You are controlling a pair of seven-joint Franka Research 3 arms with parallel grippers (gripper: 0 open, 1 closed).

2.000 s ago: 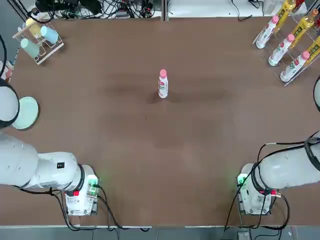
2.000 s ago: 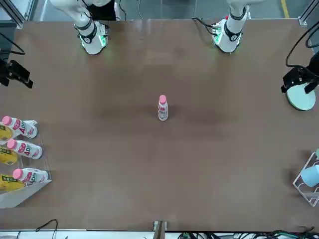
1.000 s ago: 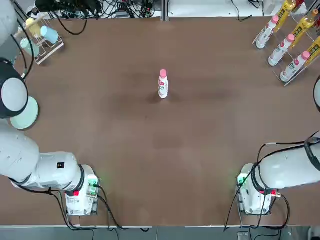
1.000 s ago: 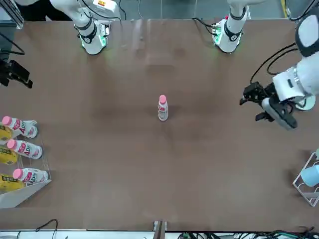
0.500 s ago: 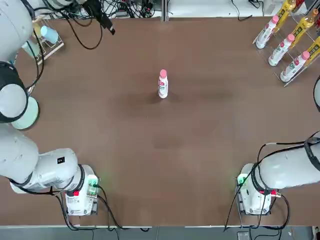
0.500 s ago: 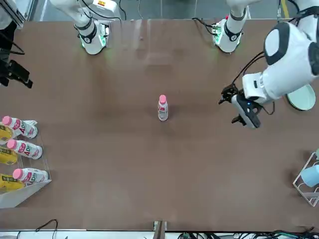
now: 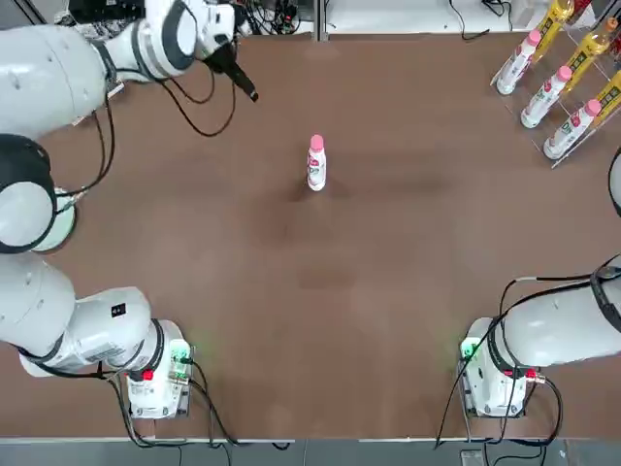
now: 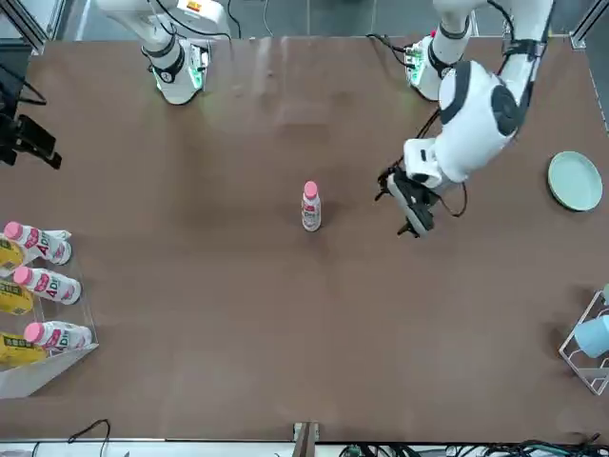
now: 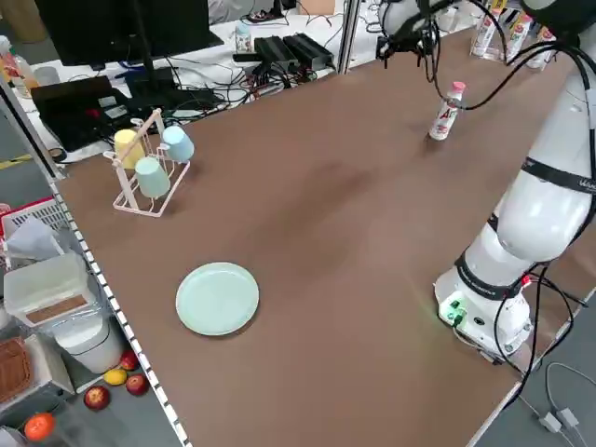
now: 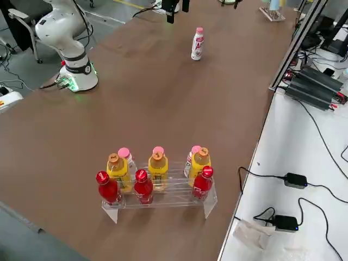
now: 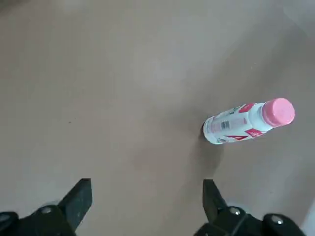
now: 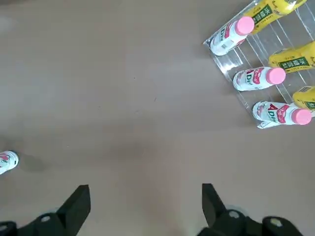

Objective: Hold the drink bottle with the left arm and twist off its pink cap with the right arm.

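Observation:
The drink bottle [image 7: 316,170] [image 8: 311,214] [image 9: 444,116] [image 10: 197,48] stands upright mid-table toward the far side, white with a red-and-green label. The pink cap [image 7: 316,143] [image 8: 310,189] [image 11: 278,112] is on its neck. My left gripper [image 7: 250,90] [image 8: 415,225] [image 11: 146,189] hovers open above the table, to the bottle's left and clear of it; the bottle [image 11: 235,124] lies beyond one fingertip in the left wrist view. My right gripper [image 12: 145,189] is open and empty, high at the table's right side, with the bottle [image 12: 6,162] just at that view's edge.
A clear rack [image 7: 572,121] [image 10: 163,198] of pink-capped white, yellow and red bottles stands at the far right corner. A wire cup rack [image 7: 73,92] [image 9: 140,200] stands far left. A pale green plate [image 8: 575,181] [image 9: 218,298] lies at the left. Cables run along the far edge.
The left arm has swung in from the table's left edge across the far left and now hovers close beside the bottle. Bottle and right arm have not moved.

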